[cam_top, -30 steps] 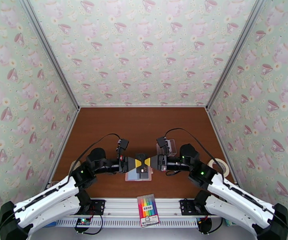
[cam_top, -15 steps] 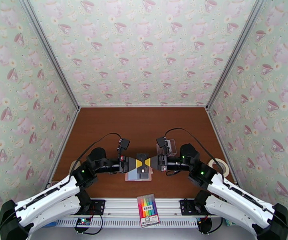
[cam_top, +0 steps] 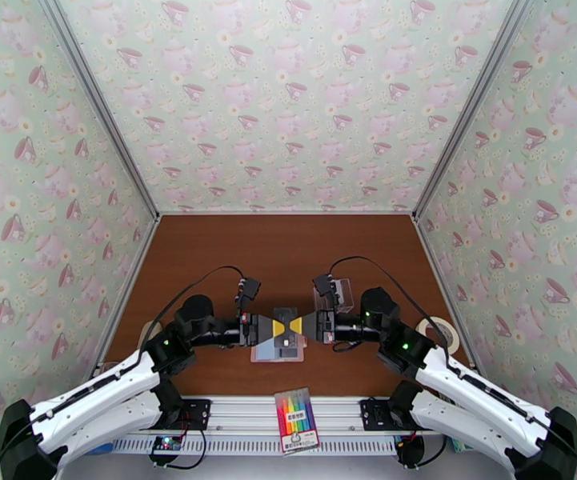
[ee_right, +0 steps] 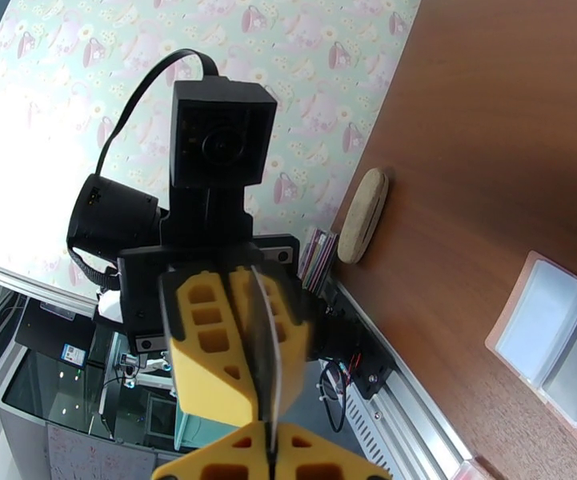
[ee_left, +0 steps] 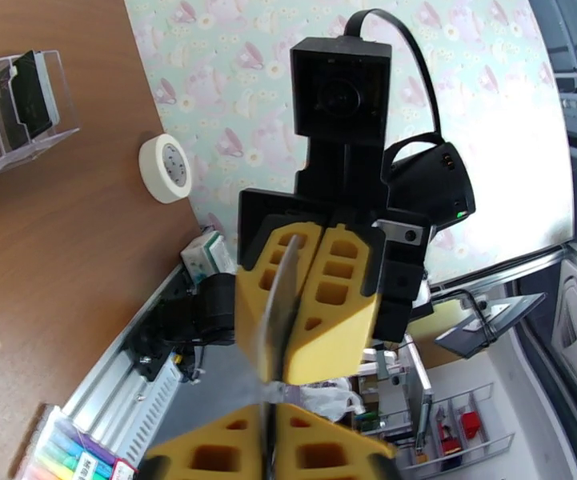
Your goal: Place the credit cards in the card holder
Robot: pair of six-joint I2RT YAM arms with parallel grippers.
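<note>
Holds the left gripper (cam_top: 280,325) and right gripper (cam_top: 294,325) tip to tip, raised well above the near middle of the table (cam_top: 288,250). Pinches one dark credit card (ee_left: 274,346) in the right gripper, yellow pads tight against both faces, the card edge-on to both wrist cameras. Flanks the card's other end with the left gripper, set narrow; cannot tell whether gripping or just clear of the faces. Hangs the card directly above the card holder (cam_top: 262,352), which lies open and flat on the table, pink border around blue-grey slots. Shows further dark cards (ee_left: 32,94) standing in a clear box (ee_left: 16,114) farther back on the right, apart from the card holder. Shows a tape roll (ee_left: 166,168) near the right wall and a marker pack (cam_top: 297,419) on the front rail.
</note>
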